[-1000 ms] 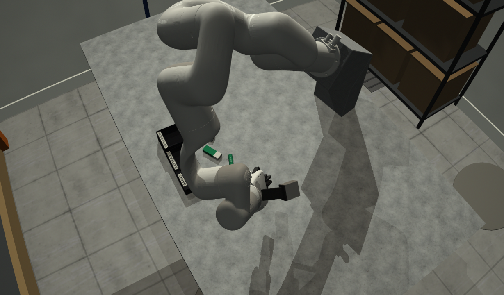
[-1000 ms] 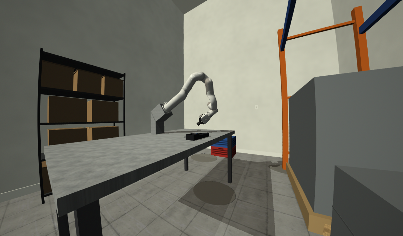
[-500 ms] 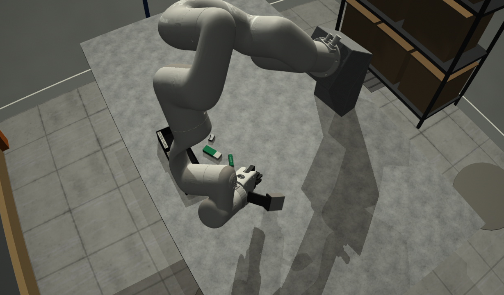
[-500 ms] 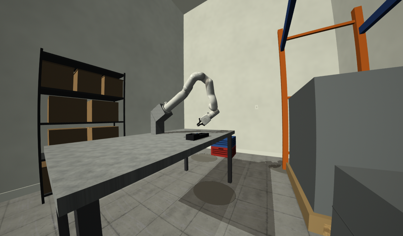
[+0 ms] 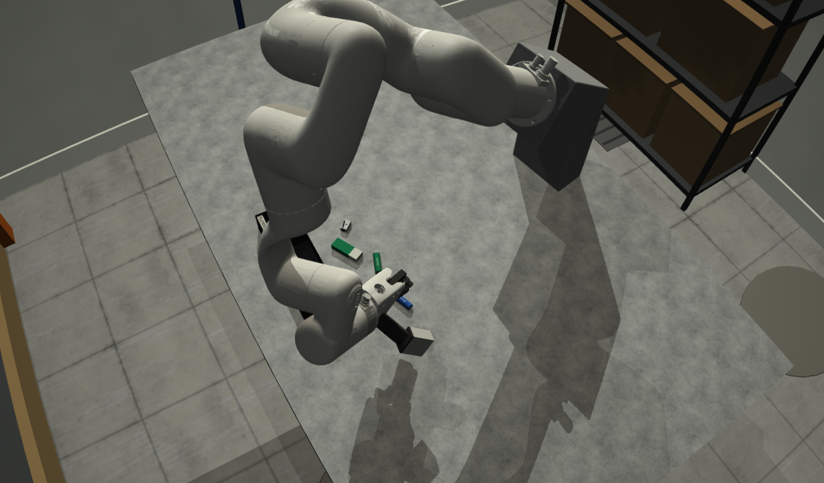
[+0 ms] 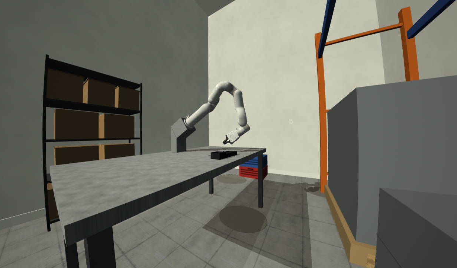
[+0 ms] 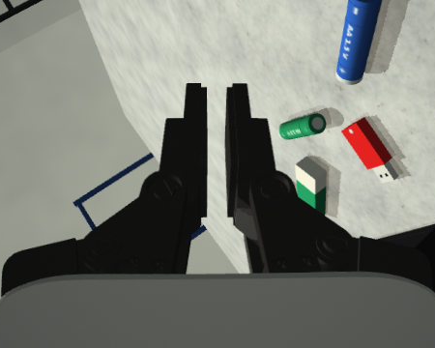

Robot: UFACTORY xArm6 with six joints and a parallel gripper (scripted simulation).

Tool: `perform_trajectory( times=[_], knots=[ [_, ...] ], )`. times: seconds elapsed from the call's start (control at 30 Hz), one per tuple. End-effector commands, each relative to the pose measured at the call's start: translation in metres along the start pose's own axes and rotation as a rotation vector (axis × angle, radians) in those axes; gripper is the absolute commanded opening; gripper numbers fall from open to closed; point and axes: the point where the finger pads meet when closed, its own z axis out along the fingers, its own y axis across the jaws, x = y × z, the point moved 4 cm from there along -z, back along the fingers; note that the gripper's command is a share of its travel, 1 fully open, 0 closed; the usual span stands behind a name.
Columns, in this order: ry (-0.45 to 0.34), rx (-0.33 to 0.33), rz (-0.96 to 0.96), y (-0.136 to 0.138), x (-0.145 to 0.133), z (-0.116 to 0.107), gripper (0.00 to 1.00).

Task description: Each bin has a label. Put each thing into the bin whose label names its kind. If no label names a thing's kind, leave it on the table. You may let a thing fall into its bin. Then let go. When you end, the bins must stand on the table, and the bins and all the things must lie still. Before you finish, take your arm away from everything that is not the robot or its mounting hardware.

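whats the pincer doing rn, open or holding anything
Pincer: closed to a narrow gap, holding nothing, raised above the table.

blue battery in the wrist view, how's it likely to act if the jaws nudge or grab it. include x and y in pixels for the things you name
The blue battery point(image 5: 405, 302) point(image 7: 358, 41) is a smooth cylinder lying on its side, so a sideways nudge would probably roll it. Its AA marking suggests a stiff body, likely rather heavy for its size. The glossy casing might slip in an off-centre grip.

From above, on the table point(image 5: 456, 240) point(image 6: 123, 179) point(image 7: 150, 63), we see the sharpener point(image 5: 345, 226) behind the eraser point(image 5: 343, 247) point(image 7: 310, 179), bins point(image 5: 307, 247) point(image 6: 219, 155) point(image 7: 432, 246) left of it, two batteries point(image 5: 377, 261) point(image 7: 300, 127) right; in our wrist view, the USB stick point(image 7: 367, 144) lies right of it.
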Motion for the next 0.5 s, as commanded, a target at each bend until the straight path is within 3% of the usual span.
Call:
perform_trajectory(
  times=[0.0,0.47],
  knots=[
    [0.018,0.016,0.155,0.006,-0.014,0.000,0.07],
    [0.058,0.064,0.535,0.018,-0.047,0.000,0.07]
  ],
)
